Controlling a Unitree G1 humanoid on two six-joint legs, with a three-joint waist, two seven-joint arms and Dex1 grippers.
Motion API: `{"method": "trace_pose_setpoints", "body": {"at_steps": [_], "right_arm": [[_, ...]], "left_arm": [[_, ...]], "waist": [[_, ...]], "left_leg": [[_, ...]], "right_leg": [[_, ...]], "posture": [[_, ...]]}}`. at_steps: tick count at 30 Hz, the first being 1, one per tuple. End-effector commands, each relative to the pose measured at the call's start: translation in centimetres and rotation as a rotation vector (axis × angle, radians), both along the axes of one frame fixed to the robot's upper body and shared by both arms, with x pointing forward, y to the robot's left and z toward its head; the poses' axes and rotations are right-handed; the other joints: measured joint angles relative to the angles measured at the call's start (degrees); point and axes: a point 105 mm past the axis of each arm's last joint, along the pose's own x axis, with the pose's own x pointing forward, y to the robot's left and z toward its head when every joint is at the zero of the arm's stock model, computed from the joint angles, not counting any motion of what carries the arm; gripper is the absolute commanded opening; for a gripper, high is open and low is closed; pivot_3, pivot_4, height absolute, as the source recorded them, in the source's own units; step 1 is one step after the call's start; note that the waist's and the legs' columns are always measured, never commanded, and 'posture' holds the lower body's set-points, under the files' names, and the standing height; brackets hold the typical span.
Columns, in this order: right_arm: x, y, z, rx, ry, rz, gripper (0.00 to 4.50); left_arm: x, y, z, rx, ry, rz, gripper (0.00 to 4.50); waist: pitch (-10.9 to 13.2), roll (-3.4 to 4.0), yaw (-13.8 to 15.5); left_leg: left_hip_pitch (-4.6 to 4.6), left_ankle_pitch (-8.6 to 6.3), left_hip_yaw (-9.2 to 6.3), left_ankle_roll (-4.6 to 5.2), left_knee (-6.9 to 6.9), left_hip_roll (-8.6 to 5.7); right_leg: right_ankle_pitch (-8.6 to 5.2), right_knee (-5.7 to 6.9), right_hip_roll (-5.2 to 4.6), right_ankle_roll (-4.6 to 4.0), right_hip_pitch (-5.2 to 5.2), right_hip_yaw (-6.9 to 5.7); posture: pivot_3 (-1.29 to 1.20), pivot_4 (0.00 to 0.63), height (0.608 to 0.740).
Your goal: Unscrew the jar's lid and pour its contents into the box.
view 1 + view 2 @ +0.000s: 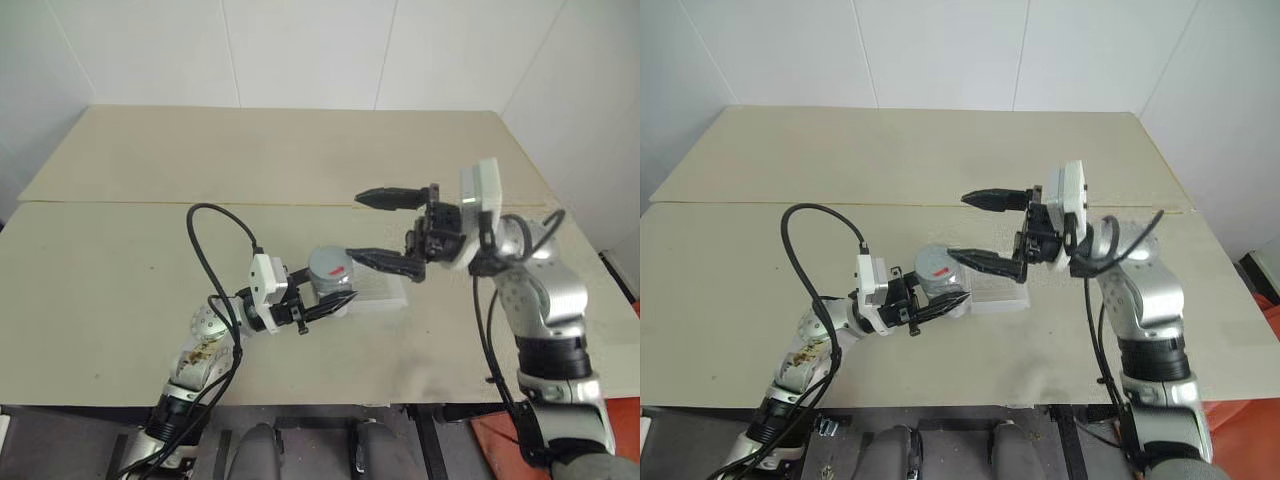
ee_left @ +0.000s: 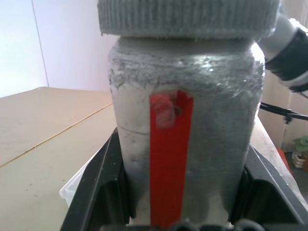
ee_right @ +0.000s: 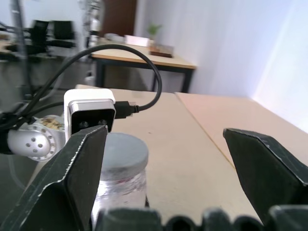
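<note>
Jar (image 1: 327, 272), silvery grey, sits just below the centre of the left eye view, clamped by the left gripper (image 1: 335, 300), whose black fingers are closed on its sides. Its lid (image 1: 328, 262) is on top. Behind the jar, touching the table (image 1: 120, 260), lies the box (image 1: 385, 292), a shallow whitish tray. To the right of centre the right gripper (image 1: 375, 228) stands with its jaws spread wide, holding nothing; its lower finger reaches just over the lid.

Left wrist view: the jar fills the centre, a red strip (image 2: 169, 159) running down its side, the ribbed lid at the upper edge, black fingers (image 2: 101, 192) pressing on both flanks.

Right wrist view: two black fingers (image 3: 77, 168) stand far apart; the lid shows at lower left.
</note>
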Motion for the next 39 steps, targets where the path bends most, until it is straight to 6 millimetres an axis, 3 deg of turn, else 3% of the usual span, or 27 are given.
{"method": "trace_pose_setpoints", "body": {"at_steps": [1, 11, 18, 31, 36, 39], "right_arm": [[-1.8, 1.1, 1.2, 0.047, -0.033, -0.072, 4.48], [-3.2, 3.5, 0.0, 0.047, -0.006, -0.240, 4.48], [-2.4, 3.8, -2.2, -0.042, 0.002, -0.288, 4.48], [-1.5, 3.9, -2.6, -0.040, -0.010, -0.329, 4.48], [-1.8, 3.8, -2.6, -0.030, -0.002, -0.310, 2.93], [-1.7, 3.7, -2.5, -0.003, 0.022, -0.306, 2.79]], "left_arm": [[0.2, -0.2, 0.4, 0.003, -0.043, 0.000, 2.04], [1.7, -0.2, 0.0, 0.034, -0.075, 0.048, 2.04], [1.4, -0.4, 0.2, 0.029, -0.092, 0.034, 2.04], [1.0, -0.3, -0.2, 0.022, -0.076, 0.048, 2.04], [1.0, -0.4, -0.3, 0.024, -0.071, 0.045, 2.04], [0.8, -0.4, -0.4, 0.034, -0.071, 0.028, 2.04]], "waist": [[0.0, 0.01, -0.2], [0.0, 0.01, -0.6], [0.0, 0.01, -0.7], [0.0, 0.01, -0.8], [0.0, 0.01, -0.8], [0.0, 0.01, -0.8]], "left_leg": [[0.00, 0.01, 0.00, -0.01, 0.01, -0.01], [0.00, 0.25, -0.03, -0.13, 0.04, -0.02], [-0.03, 0.25, -0.06, -0.12, 0.03, -0.02], [-0.03, 0.25, -0.07, -0.12, 0.03, -0.03], [-0.03, 0.25, -0.07, -0.12, 0.03, -0.03], [-0.04, 0.25, -0.07, -0.12, 0.03, -0.03]], "right_leg": [[0.01, 0.01, 0.00, 0.00, 0.00, 0.02], [0.17, -0.01, 0.00, -0.01, 0.03, 0.03], [0.17, -0.06, 0.00, -0.01, 0.03, 0.02], [0.18, -0.06, 0.01, 0.00, 0.02, 0.02], [0.18, -0.07, 0.01, 0.01, 0.02, 0.02], [0.18, -0.08, 0.01, 0.01, 0.02, 0.02]], "posture": [[0.00, 0.150, 0.740], [0.00, 0.150, 0.740], [0.00, 0.150, 0.740], [0.00, 0.150, 0.740], [0.00, 0.150, 0.740], [0.00, 0.150, 0.740]]}}
